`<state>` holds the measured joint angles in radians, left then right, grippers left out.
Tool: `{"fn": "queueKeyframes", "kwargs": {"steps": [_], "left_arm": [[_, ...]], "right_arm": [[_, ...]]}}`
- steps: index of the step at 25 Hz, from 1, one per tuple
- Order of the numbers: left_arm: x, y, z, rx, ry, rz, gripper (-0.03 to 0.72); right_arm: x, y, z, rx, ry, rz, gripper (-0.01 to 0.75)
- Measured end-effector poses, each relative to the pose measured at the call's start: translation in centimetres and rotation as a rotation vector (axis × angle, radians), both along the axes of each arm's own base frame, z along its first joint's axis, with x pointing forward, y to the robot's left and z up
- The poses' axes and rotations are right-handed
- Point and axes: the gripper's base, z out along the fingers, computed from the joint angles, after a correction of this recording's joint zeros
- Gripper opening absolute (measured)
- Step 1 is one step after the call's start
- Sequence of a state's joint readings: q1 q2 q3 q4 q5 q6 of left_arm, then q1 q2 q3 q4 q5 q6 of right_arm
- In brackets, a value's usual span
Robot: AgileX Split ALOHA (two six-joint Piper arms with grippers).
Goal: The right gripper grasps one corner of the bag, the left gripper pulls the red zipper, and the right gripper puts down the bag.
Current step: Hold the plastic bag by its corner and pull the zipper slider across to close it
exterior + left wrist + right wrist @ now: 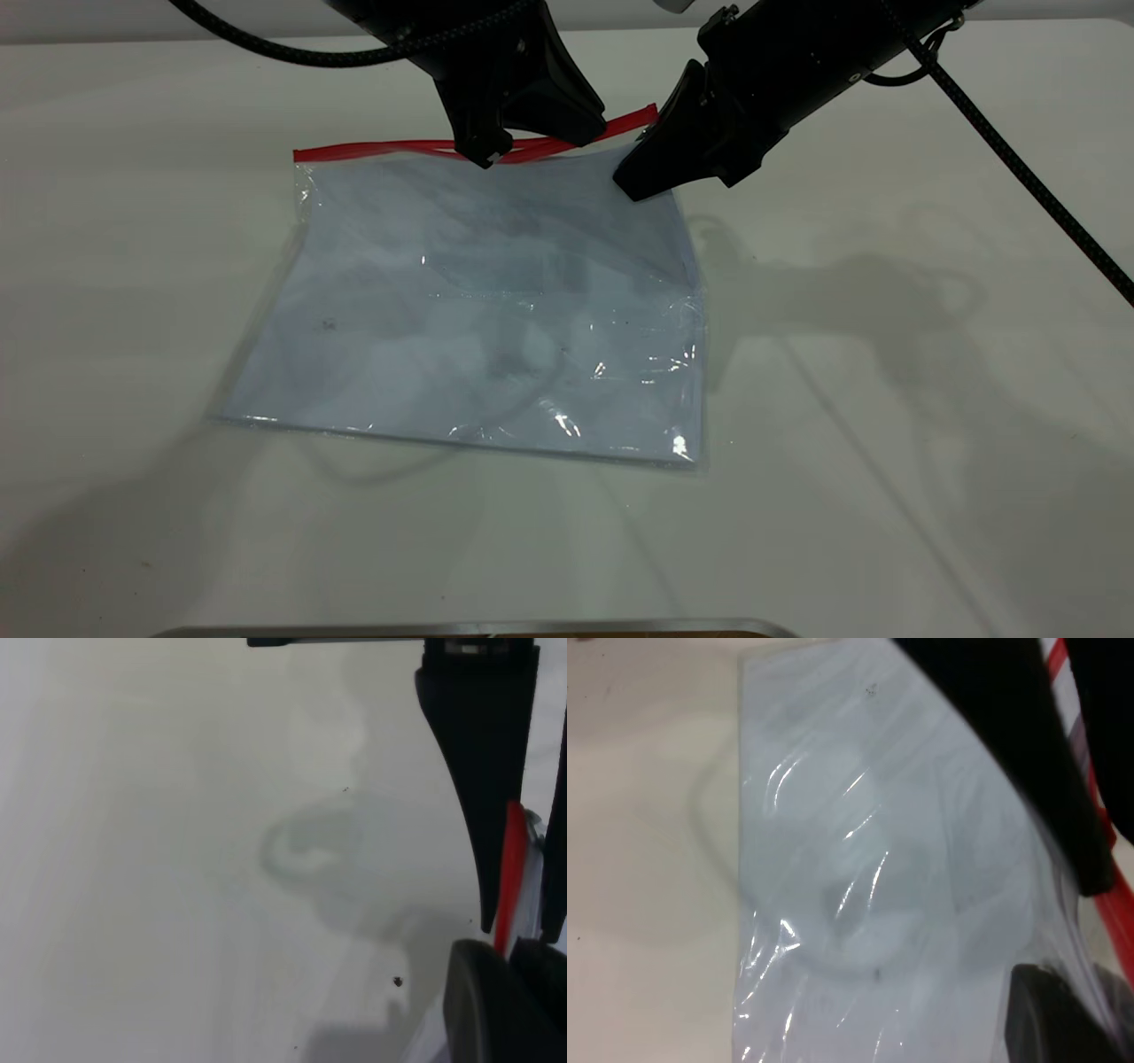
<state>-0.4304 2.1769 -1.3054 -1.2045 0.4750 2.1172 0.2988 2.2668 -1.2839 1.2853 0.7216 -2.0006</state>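
Observation:
The bag [478, 310], clear with white paper inside, rests its near edge on the table while its far edge is lifted. The red zipper [372, 150] runs along that far edge. My right gripper [640, 182] is shut on the corner of the bag [645, 117] at the strip's right end. My left gripper [496, 152] is shut on the red zipper about midway along it; the slider tab is hidden. In the left wrist view the red zipper [511, 859] runs from my left gripper [512, 957] up between the right gripper's fingers [478, 771]. The right wrist view shows the bag [859, 859] and the strip [1116, 912].
The white table [886, 399] spreads around the bag. A braided cable [1019, 168] hangs across the right side. A metal edge [478, 629] lies along the table's front.

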Motion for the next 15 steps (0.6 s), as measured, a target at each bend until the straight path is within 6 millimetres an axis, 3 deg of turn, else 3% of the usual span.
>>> {"fn": "queueKeyframes", "kwargs": {"steps": [15], "left_arm": [[0.57,0.29,-0.1,0.03,-0.042,0.049,0.036]], "right_arm": [[0.51,-0.58,0.06,0.012,0.012,-0.065,0.041]]}}
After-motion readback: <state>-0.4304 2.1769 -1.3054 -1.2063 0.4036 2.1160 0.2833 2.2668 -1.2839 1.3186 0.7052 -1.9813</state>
